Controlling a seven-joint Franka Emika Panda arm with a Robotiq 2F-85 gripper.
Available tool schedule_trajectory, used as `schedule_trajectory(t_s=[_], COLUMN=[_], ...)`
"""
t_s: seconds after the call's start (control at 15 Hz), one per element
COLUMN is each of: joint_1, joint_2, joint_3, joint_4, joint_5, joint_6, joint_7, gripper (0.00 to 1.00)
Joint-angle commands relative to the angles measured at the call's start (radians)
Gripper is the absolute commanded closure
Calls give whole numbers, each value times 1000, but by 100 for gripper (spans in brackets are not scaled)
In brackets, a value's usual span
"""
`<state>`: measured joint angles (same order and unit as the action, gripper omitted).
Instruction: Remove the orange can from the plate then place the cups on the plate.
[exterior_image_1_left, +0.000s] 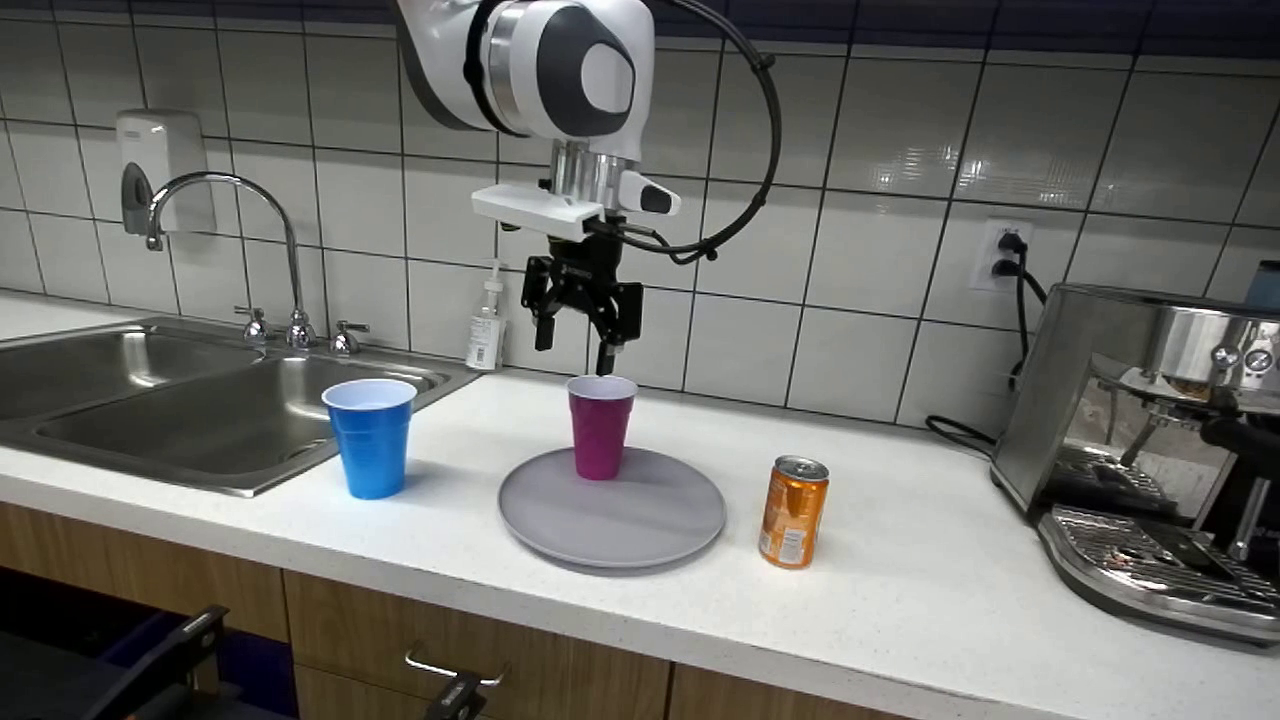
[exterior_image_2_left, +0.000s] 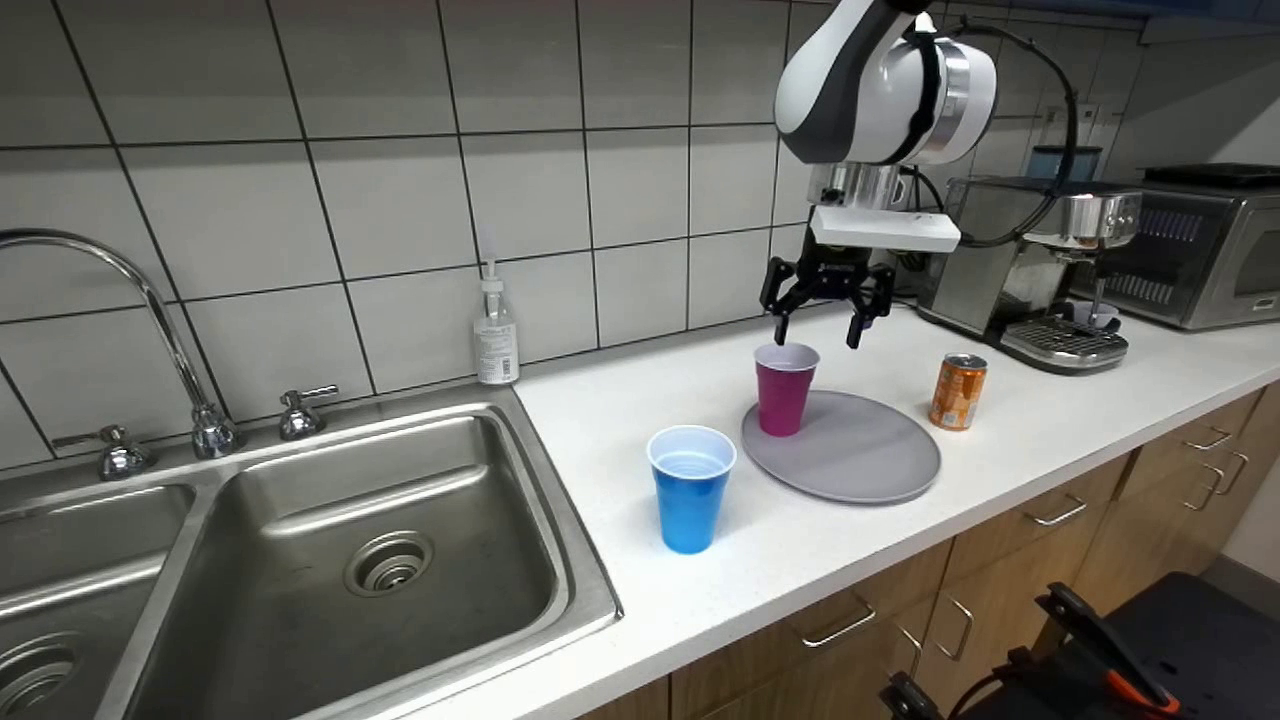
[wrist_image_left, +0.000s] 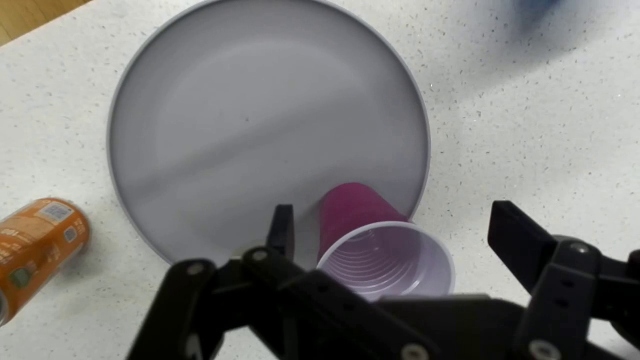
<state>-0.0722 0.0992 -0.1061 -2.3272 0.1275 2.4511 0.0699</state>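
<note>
At far left in an exterior view, a double steel sink (exterior_image_1_left: 200, 425) is set into the white counter (exterior_image_1_left: 930, 565), with a curved chrome faucet (exterior_image_1_left: 294, 270) fitted at its back. A white soap dispenser (exterior_image_1_left: 165, 165) is mounted on the tiled wall (exterior_image_1_left: 860, 260) above. A clear pump bottle (exterior_image_1_left: 485, 335) is placed by the sink's rear corner.

Next, blue cup (exterior_image_1_left: 372, 445): stood upright on the counter, between sink and plate (exterior_image_1_left: 630, 525), apart from both.

Then purple cup (exterior_image_1_left: 602, 430): stood upright on the plate, wall side, near the rim; its pale inside is seen from above. The gripper (exterior_image_1_left: 575, 355) is held just above it by the arm (exterior_image_1_left: 590, 70), pointed down, released, jaws spread wide. In the wrist view the cup's rim is seen between the fingers (wrist_image_left: 517, 235); contact cannot be told.

Plate is laid flat, mostly bare, crossed by a faint shadow in the wrist view.

Orange can (exterior_image_1_left: 794, 515): stood upright on the counter, right of the plate, near but apart. It is cut off by the left edge in the wrist view.

Far right, an espresso machine (exterior_image_1_left: 1090, 420) is set on the counter; black plugs are seated in the wall outlet (exterior_image_1_left: 990, 240) behind.
</note>
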Motion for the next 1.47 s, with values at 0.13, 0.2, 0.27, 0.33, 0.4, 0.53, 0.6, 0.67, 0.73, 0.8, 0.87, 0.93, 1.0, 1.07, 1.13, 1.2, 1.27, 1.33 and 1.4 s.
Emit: schedule_trajectory(t_s=[0.13, 0.2, 0.27, 0.33, 0.4, 0.53, 0.6, 0.67, 0.73, 0.8, 0.87, 0.93, 1.0, 1.07, 1.13, 1.2, 1.27, 1.33, 1.4], joint_1=[-7, -7, -7, -7, -7, -7, -7, -7, -7, -7, -7, -6, -4, -2, 1, 4, 9, 13, 19], joint_2=[-1, -1, -1, -1, -1, -1, -1, -1, -1, -1, -1, -3, -4, -7, -10, -12, -10, -13, -17], joint_3=[7, 7, 7, 7, 7, 7, 7, 7, 7, 7, 7, 11, 14, 19, 23, 29, 38, 45, 54], joint_4=[1, 1, 1, 1, 1, 1, 1, 1, 1, 1, 1, 0, -1, -3, -5, -6, -6, -8, -12], joint_5=[-2, -2, -2, -2, -2, -2, -2, -2, -2, -2, -2, 8, 12, 15, 15, 14, 20, 20, 22], joint_6=[-3, -2, -2, -2, -2, -2, -2, -2, -2, -2, -2, -3, -2, -3, -4, -3, -2, -1, -1], joint_7=[0, 0, 0, 0, 0, 0, -1, -1, -1, -1, -1, -13, -20, -25, -29, -33, -44, -53, -69], gripper=[0, 0, 0, 0, 0, 0, 0, 0, 0, 0, 0, 0, 0, 0, 0, 0, 0, 0, 0])
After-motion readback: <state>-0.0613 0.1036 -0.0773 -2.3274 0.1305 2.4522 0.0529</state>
